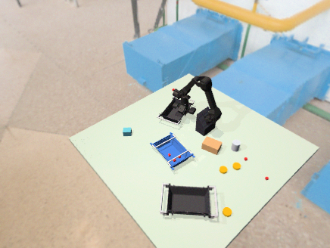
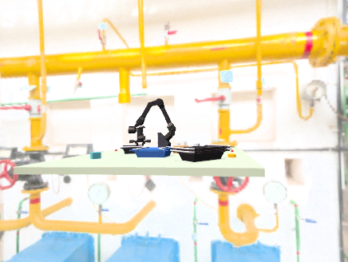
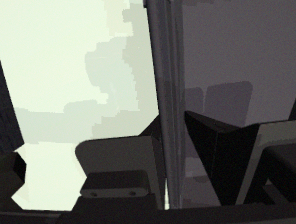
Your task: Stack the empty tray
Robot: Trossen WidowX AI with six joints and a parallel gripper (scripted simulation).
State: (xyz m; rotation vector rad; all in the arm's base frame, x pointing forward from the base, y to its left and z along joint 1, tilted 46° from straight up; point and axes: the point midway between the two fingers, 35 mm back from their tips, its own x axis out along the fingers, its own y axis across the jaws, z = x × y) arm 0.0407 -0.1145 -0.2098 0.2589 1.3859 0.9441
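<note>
At roughly nine to ten o'clock from the arm's base [image 1: 200, 130], in the top view, your claw [image 1: 184, 108] sits closed down on the side wall of the black tray [image 1: 171, 113] nearest the arm; the wrist view shows that wall [image 3: 167, 100] running upright between the two fingers, one outside over the table [image 1: 113, 159], one inside over the tray floor, so you have hold of the empty tray by its rim. Move your eye down and slightly leftward: the blue tray [image 1: 163, 150] with red blocks [image 1: 175, 160] lies at about six o'clock from the claw, near but apart, its long axis running from ten to four o'clock. Its two wire bars [image 1: 181, 154] look already swung in across the top. I judge the lift-and-carry turns on that six o'clock offset and on keeping your tray's long axis matched to the blue one's, so both bars catch it. A second black tray [image 1: 168, 200] lies farther off at six o'clock, well apart.
</note>
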